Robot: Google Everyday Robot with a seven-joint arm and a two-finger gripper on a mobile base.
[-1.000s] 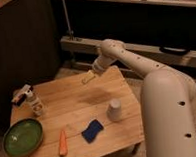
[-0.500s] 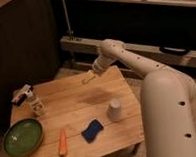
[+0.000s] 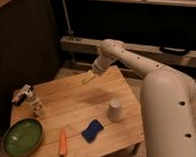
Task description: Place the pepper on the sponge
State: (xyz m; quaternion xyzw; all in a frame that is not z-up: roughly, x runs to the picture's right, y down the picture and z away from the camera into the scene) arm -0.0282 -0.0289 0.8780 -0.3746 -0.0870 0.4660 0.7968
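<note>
Gripper (image 3: 88, 78): over far edge of bench (image 3: 78, 102), jaws apart, holding nothing.
Arm (image 3: 135, 60): reaching in from right.
Cup (image 3: 115, 110): white, right of middle.
Sponge (image 3: 92, 131): blue, flat, just near-left of cup.
Pepper (image 3: 62, 143): orange, lying at near edge, left of sponge, apart from it.
Bowl (image 3: 22, 138): green, near-left corner.
Bottle (image 3: 35, 103): white, beyond bowl.

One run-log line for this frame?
gripper: open, empty, over far edge of table | pepper: on table, beside sponge, apart | pick: not yet begun
</note>
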